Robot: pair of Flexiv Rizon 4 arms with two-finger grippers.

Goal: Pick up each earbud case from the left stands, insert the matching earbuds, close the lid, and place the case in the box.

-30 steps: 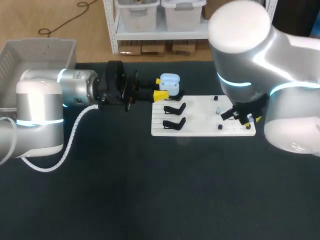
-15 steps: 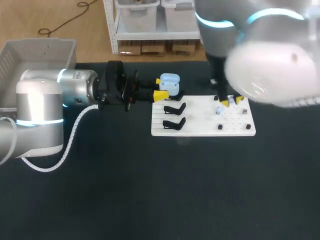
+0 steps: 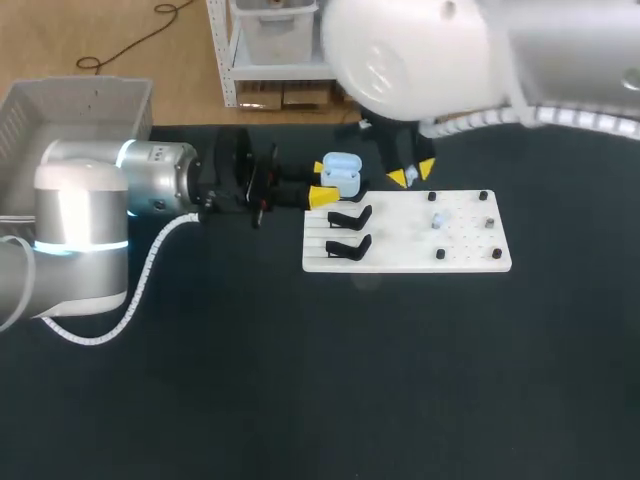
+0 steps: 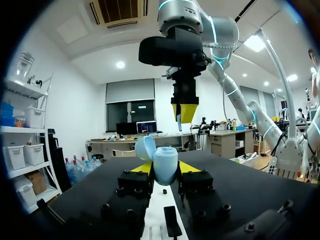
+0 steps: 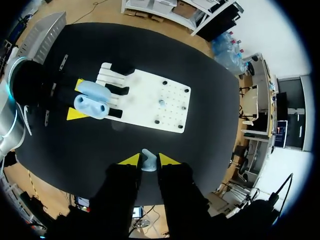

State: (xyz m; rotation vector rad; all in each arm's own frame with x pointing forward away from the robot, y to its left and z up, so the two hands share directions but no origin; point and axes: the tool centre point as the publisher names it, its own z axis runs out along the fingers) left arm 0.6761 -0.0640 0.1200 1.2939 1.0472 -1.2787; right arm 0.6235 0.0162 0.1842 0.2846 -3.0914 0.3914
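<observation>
Clamping the open, pale-blue plastic earbud case (image 3: 340, 170) steady in our left gripper (image 4: 166, 167), we held a small pale-blue earbud (image 5: 148, 160) pinched in our right gripper (image 3: 411, 174) above it for insertion.

No writing, label, number or sign is legible anywhere in these views

Left gripper (image 3: 319, 179) grips open case (image 3: 341, 172) (lid up) by board (image 3: 400, 262); right gripper (image 3: 411, 174) nearby.

Earbud case (image 3: 340, 169), earbud (image 5: 148, 160): smooth plastic; board (image 3: 400, 256) matt white; table (image 3: 300, 380) matt black.
</observation>
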